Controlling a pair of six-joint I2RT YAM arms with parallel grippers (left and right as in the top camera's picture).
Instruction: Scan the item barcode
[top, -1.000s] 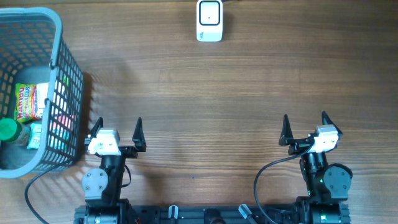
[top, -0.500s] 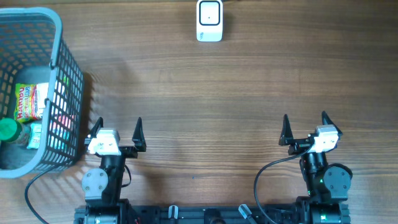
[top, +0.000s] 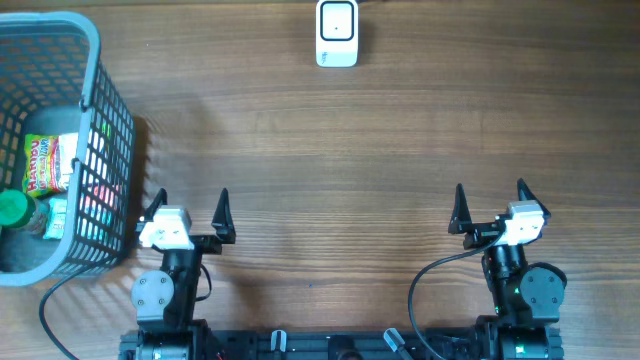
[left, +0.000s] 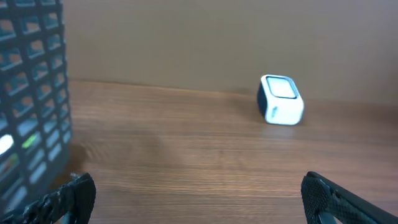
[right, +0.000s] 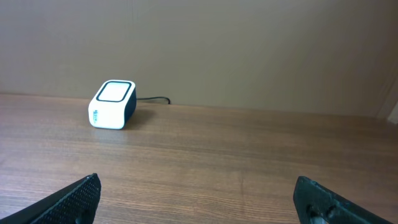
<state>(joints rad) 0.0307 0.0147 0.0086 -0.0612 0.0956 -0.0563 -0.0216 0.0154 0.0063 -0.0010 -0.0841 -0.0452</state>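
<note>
While nothing has shifted since a second ago, the left claw (top: 190, 200) and right claw (top: 490, 190) stay spread wide and empty over the near edge of the desk (top: 330, 150). The basket (top: 92, 60) at far left holds a snack packet (top: 45, 165), a green-capped bottle (top: 12, 208) and perhaps a carton (top: 55, 215). The scanner (top: 337, 32) sits at the far edge.

The wooden table (left: 186, 155) fills the lower half of the view, with a plain beige wall (left: 186, 37) behind it. At 9 o'clock stands the grey mesh side of a basket (left: 31, 93); something pale and green shows through the mesh, too blurred to name. At 2 o'clock, near the wall, a white scanner (left: 281, 99) with a dark side sits on the table. The left gripper (left: 199, 199) is spread wide, with its black fingers (left: 68, 198) at 7 and 5 o'clock and nothing between them.
</note>
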